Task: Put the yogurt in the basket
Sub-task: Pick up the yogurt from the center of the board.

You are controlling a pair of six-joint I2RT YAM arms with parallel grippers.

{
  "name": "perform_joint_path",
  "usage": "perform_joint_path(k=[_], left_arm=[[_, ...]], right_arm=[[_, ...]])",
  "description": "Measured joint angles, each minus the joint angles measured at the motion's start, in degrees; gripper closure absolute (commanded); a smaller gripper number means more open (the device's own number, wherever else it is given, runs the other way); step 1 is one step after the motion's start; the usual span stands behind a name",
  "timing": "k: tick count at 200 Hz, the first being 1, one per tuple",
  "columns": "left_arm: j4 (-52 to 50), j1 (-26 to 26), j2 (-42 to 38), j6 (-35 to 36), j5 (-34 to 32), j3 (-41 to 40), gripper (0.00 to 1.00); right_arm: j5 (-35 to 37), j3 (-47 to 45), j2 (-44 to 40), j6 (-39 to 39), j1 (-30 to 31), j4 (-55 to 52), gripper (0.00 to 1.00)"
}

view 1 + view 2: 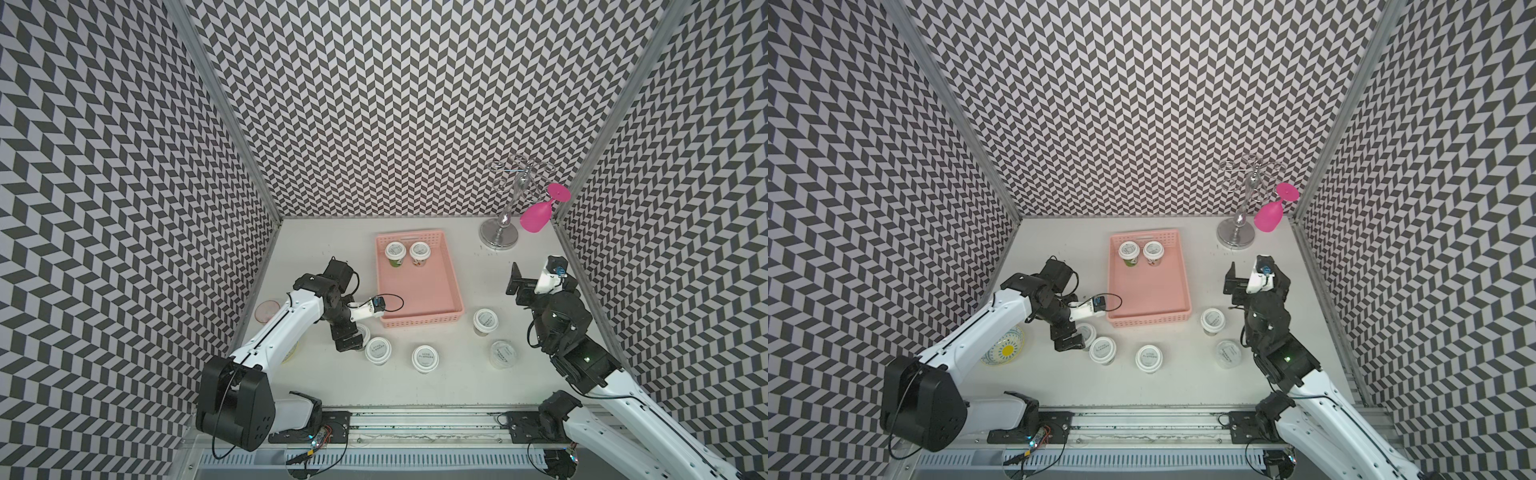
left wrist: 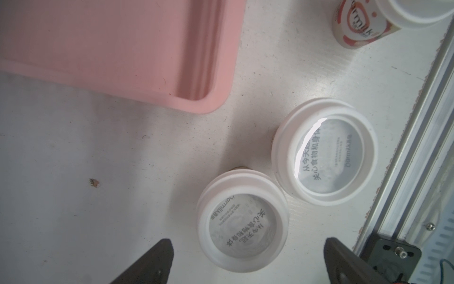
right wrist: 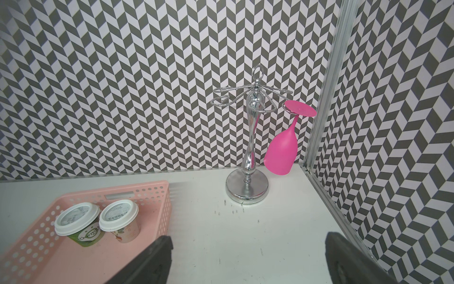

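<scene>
Two yogurts (image 1: 395, 250) in basket (image 1: 419, 291), five outside

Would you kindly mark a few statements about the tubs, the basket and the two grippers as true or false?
1. Two yogurt tubs stand inside the basket. True.
2. The left gripper is shut on a tub. False: it is open and holds nothing.
3. A pink glass hangs upside down from the chrome rack. True.
4. The other tubs lie on their sides on the table. False: they stand upright, lids up.
5. The right gripper holds a tub. False: it is open and empty, off to the basket's side.
</scene>
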Motion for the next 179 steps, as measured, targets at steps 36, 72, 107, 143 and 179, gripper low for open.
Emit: perform_joint_path(k=[36,72,107,143,179], left_arm=[[1.38,-0.35,0.2,-0.02,-1.22,-2.14,0.0],[3.69,-0.7,0.52,-0.07,-1.6,-3.23,0.0],[5.7,-0.7,0.87,-0.24,-2.16,-4.83,0.04],[6.4,-0.94,1.22,-0.46,-2.95,-5.88,0.09],[7.1,-0.98,1.22,-0.48,-3.1,-6.1,0.12]], right_arm=[[0.13,0.0,-0.02,-0.07,0.0,0.04,0.0],[0.17,0.0,-0.04,-0.11,0.0,0.07,0.01],[0.13,-0.07,0.02,-0.17,0.0,0.04,0.0],[0.13,-0.22,0.11,-0.24,0.0,0.07,0.0],[0.15,-0.22,0.13,-0.28,0.0,0.09,0.01]])
